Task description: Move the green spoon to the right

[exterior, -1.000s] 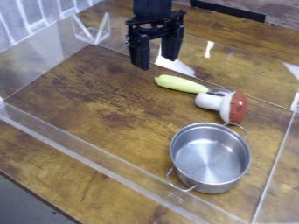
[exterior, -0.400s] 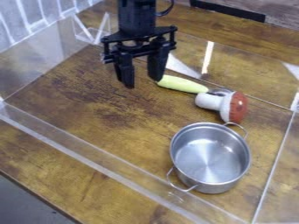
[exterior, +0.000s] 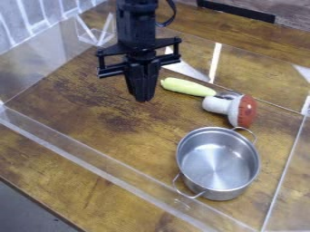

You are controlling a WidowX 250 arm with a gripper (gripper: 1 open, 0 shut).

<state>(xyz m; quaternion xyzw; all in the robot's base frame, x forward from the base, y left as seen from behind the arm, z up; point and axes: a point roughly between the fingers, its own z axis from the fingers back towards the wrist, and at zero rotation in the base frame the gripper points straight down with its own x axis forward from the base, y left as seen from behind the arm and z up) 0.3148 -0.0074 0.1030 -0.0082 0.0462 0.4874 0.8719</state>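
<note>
claw: the claw (exterior: 144, 91) is pointing straight down with its fingers pressed together into one dark wedge; nothing is showing between them.
green spoon: the green spoon (exterior: 188, 87) is lying flat on the wooden table (exterior: 85, 113), just beside the claw on the picture-right side; its yellow-green handle is nearest the claw. Whether tip and handle are touching, cannot tell.
spoon bowl: the metal end is running away from the claw toward the mushroom toy (exterior: 233, 107) and is close against its white stem; contact not clear.
risk, empty grip: judging that the claw is closing on air, since the spoon is lying outside it; a lift from here would be bringing up nothing.
risk, knock: a closed tip sliding sideways may be shoving the handle, spinning the spoon or pushing it into the mushroom toy, which looks likely to roll.
risk, pot: the steel pot (exterior: 219, 162) is sitting well apart from the claw, nearer the camera and to the right; a low sweep could be clipping its rim.
edges: the clear wall (exterior: 72, 154) is fencing the near side; another clear panel is standing beyond the spoon, far right.
open room: bare wood is lying left of and in front of the claw; rightward, free room is narrowing between toy, pot and the far panel.
</note>
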